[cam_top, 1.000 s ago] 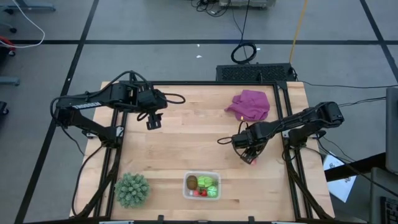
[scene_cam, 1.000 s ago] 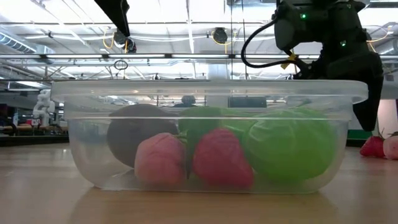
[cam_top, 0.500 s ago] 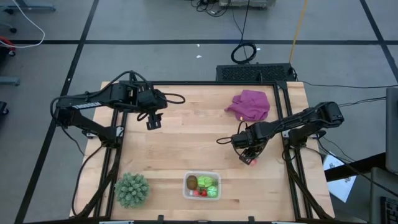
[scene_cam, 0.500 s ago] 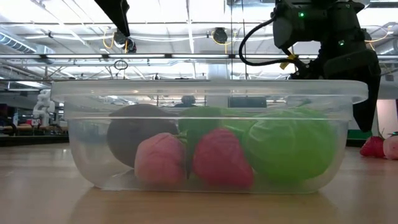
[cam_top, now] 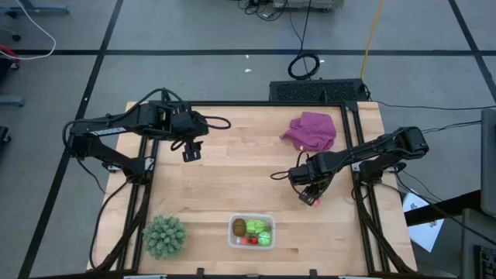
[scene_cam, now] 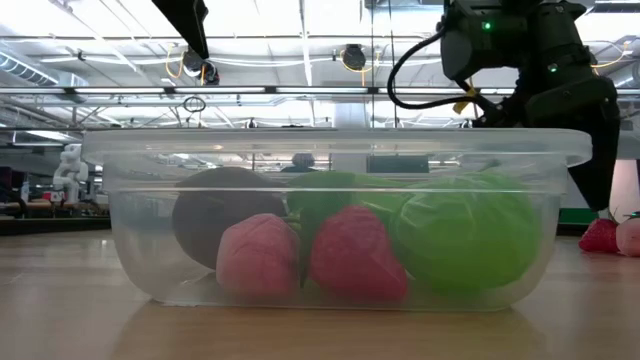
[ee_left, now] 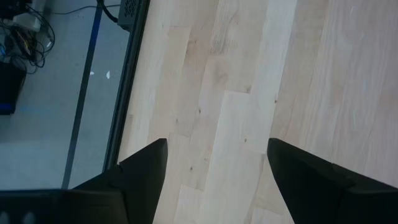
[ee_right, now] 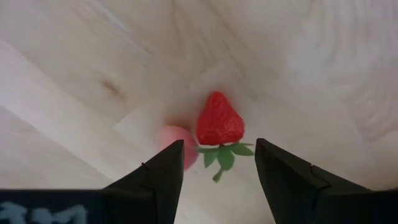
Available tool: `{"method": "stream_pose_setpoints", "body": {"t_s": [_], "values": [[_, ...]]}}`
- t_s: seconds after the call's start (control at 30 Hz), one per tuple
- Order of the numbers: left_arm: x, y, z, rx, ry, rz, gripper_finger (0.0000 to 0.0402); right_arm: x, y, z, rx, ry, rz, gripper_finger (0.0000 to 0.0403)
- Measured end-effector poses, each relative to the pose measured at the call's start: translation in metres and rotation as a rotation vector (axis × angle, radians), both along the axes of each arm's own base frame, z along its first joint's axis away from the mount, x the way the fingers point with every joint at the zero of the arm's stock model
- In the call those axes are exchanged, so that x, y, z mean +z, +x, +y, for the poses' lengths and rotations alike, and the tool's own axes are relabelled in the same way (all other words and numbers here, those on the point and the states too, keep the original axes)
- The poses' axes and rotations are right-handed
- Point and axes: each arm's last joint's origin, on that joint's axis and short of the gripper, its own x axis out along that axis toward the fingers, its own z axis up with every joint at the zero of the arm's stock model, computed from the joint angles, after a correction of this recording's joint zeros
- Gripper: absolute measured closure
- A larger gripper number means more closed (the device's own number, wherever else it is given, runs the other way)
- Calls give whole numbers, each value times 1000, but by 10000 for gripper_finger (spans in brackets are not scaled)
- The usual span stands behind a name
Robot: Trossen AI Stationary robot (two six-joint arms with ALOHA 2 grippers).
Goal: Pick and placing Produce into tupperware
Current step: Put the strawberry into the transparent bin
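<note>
- Right end effector (ee_right: 214,168) hovers low over the worktop (ee_right: 298,56), fingers apart and holding nothing.
- Just ahead of its fingertips lies a red strawberry (ee_right: 219,120), with a pink one (ee_right: 176,143) touching it.
- Both look light, small and likely slippery; pinch the red one across its broad shoulders.
- Farther off, the tupperware (cam_top: 252,232) holds the rest.
- Left end effector (cam_top: 191,149) waits open, well apart.

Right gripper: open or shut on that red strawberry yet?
Open. The right gripper hangs above the red strawberry; both fingers stand clear of it.
</note>
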Motion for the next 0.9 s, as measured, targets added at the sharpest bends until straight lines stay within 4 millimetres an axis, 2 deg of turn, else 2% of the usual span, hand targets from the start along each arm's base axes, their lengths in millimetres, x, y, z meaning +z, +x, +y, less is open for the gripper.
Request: {"method": "stream_pose_setpoints", "body": {"t_s": [0.4, 0.9], "values": [[0, 0, 0, -3, 1, 1, 121, 0, -1, -2, -6, -3, 8, 136], [0, 0, 0, -3, 1, 2, 121, 0, 3, -1, -6, 0, -26, 131]]}}
